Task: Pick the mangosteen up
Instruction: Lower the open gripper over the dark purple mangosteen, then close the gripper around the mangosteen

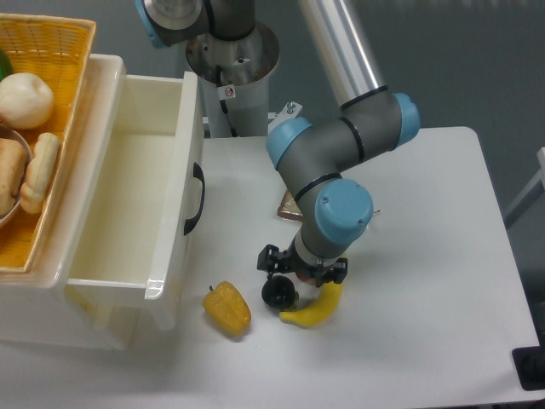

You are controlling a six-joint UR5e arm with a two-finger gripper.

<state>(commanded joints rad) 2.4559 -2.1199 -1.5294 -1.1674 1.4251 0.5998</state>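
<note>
The mangosteen (278, 292), 1 dark glossy ball, sits on the white table (426, 256) between 1 yellow pepper (227, 308) and 1 banana (313, 308). The gripper (300, 271) hangs just above it, over the mangosteen's upper right; its fingers are spread. 1 open drawer (128, 204) stands left.

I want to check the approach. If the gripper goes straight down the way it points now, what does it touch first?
Probably the mangosteen, just under the gripper; depth is unclear, so the banana might be brushed.
</note>
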